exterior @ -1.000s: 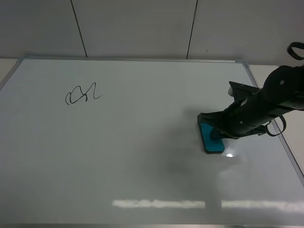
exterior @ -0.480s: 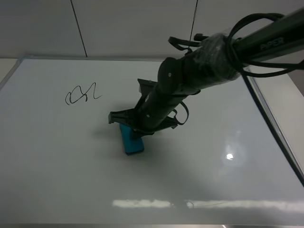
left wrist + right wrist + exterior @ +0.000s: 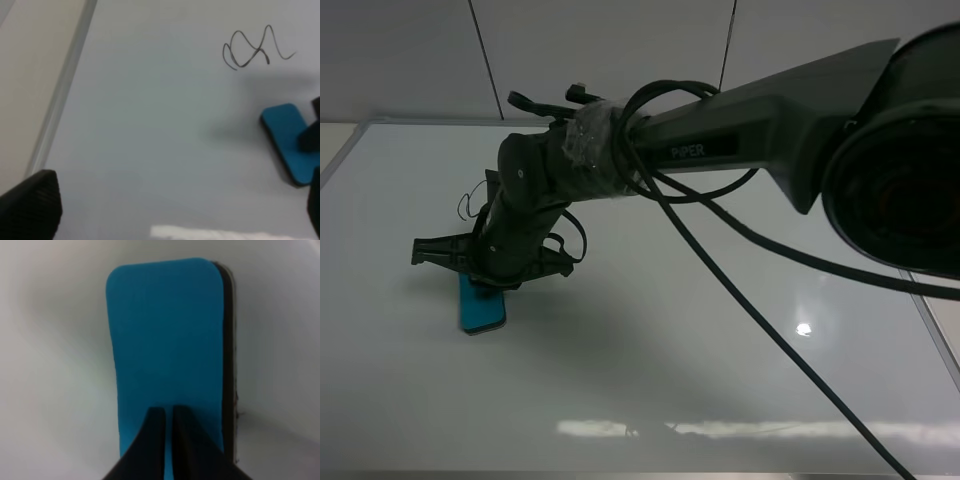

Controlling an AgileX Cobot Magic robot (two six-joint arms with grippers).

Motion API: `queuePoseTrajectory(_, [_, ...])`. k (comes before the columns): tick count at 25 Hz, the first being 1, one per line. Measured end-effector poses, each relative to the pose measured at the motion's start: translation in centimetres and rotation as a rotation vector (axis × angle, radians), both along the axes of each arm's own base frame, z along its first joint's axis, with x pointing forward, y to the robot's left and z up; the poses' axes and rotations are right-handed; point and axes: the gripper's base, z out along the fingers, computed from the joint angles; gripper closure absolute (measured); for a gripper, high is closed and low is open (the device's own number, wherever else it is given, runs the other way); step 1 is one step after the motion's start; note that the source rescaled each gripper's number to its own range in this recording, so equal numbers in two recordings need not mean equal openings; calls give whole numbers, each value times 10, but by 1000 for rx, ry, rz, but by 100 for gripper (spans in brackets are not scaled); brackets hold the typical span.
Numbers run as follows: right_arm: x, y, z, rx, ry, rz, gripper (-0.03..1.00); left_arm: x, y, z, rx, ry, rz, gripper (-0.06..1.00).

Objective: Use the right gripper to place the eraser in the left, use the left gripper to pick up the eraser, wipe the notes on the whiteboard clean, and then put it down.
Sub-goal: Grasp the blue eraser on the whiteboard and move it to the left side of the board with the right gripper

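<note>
Right gripper pinching the blue eraser near the table's left edge; left gripper hanging spread; narrow pinch risking eraser twisting loose before set-down

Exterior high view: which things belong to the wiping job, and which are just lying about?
Job: eraser, notes, whiteboard, right gripper with jaws closed on the eraser, left gripper open.
Just there: wall panels, bare tabletop beside the board.
</note>
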Motion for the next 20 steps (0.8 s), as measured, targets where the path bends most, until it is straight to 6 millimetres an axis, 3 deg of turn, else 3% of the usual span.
queuePoseTrajectory(8, [2, 34, -2, 62, -7, -44, 97, 0, 0, 0, 0, 0, 0, -6])
queuePoseTrajectory(20, [4, 37, 2, 79, -41, -21, 97, 0, 0, 0, 0, 0, 0, -6])
